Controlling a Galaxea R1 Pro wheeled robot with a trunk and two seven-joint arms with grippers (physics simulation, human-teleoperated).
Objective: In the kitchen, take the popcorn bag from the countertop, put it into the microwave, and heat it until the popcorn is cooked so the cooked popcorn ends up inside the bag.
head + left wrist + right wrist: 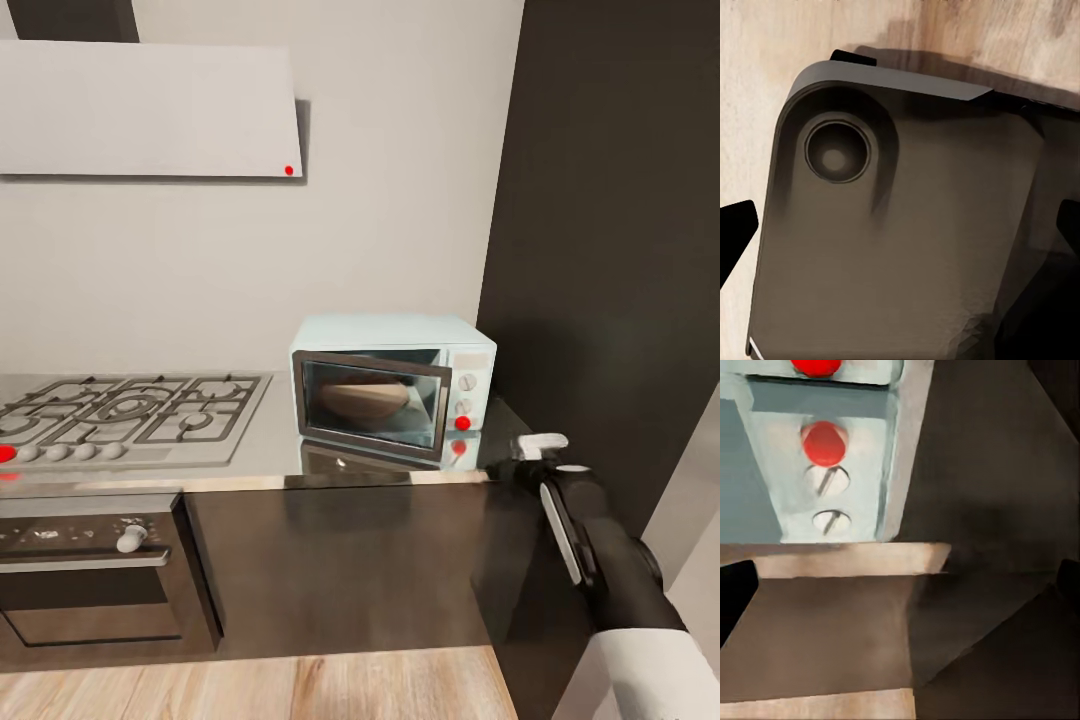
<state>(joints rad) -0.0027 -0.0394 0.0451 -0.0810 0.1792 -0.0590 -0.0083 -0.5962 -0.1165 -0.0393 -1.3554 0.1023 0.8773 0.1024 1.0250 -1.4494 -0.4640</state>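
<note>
The pale-blue microwave (392,384) stands on the grey countertop (270,455) to the right of the hob, its dark glass door slightly ajar. A tan-brown shape behind the glass is the popcorn bag (362,400); no kernels can be made out. My right gripper (532,450) hovers at the counter's front right corner, just right of and below the microwave's knob panel (825,472). In the right wrist view, the right gripper (900,585) is open and holds nothing, facing the red knob (823,442). The left gripper (900,229) is open over my own dark base (900,225).
A gas hob (130,410) fills the counter's left part, with a dark built-in oven (90,575) below it and a white hood (150,110) above. A tall dark cabinet (610,250) stands directly right of the microwave. Light wood floor (260,690) lies in front.
</note>
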